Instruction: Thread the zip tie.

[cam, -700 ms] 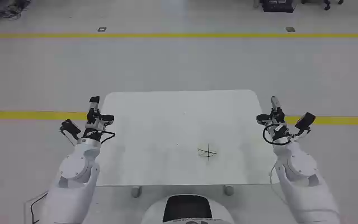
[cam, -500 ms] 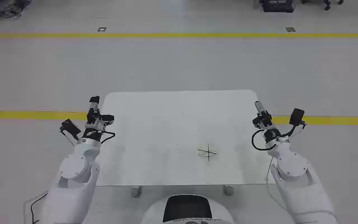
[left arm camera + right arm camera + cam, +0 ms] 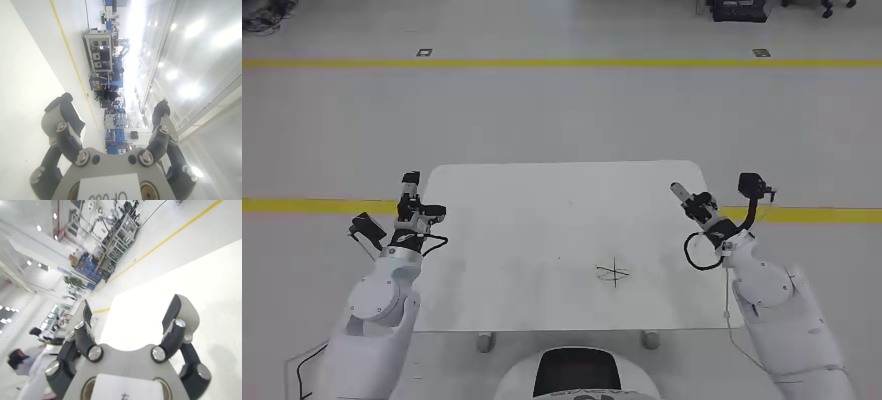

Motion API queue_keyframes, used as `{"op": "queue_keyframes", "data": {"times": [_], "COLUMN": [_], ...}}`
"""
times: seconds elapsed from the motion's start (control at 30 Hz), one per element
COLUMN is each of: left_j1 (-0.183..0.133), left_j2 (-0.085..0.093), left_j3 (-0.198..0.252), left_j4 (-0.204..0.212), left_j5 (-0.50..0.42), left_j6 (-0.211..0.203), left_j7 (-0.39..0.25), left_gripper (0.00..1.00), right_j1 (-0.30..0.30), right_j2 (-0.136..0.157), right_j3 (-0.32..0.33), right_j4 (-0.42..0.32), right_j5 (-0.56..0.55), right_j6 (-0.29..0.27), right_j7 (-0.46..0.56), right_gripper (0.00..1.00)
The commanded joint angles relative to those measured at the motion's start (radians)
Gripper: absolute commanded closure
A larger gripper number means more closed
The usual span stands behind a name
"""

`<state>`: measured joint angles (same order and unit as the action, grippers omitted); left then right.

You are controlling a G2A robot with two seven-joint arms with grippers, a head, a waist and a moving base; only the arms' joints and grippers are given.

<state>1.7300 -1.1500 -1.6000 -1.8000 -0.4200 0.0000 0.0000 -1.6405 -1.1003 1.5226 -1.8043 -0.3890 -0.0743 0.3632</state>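
Left pincer is held wide open and empty at the left edge of the bench. The zip tie is found lying flat on the bench, right of centre, apart from both pincers. It is judged light, thin, springy, slippery; best taken near head and tail. Right pincer is held open, empty, over the right edge.

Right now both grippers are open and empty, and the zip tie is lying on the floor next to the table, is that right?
Not quite. The zip tie lies on the table, not on the floor, as the top view shows. The left gripper and the right gripper are indeed open and empty.
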Motion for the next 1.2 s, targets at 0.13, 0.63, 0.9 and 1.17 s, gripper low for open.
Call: {"op": "queue_keyframes", "data": {"times": [0.13, 0.63, 0.9, 1.17], "left_j1": [0.0, 0.0, 0.0, 0.0], "left_j2": [0.0, 0.0, 0.0, 0.0], "left_j3": [0.0, 0.0, 0.0, 0.0], "left_j4": [0.0, 0.0, 0.0, 0.0], "left_j5": [0.0, 0.0, 0.0, 0.0], "left_j6": [0.0, 0.0, 0.0, 0.0], "left_j7": [0.0, 0.0, 0.0, 0.0], "left_gripper": [0.0, 0.0, 0.0, 0.0], "right_j1": [0.01, 0.01, 0.012, 0.02], "right_j2": [0.006, 0.006, 0.019, 0.024], "right_j3": [-0.003, -0.003, -0.055, -0.105], "right_j4": [0.005, 0.005, -0.064, -0.075], "right_j5": [-0.106, -0.106, -0.412, -0.561], "right_j6": [-0.049, -0.049, -0.132, -0.188], "right_j7": [0.038, 0.038, 0.11, 0.16], "right_gripper": [0.0, 0.0, 0.0, 0.0]}}
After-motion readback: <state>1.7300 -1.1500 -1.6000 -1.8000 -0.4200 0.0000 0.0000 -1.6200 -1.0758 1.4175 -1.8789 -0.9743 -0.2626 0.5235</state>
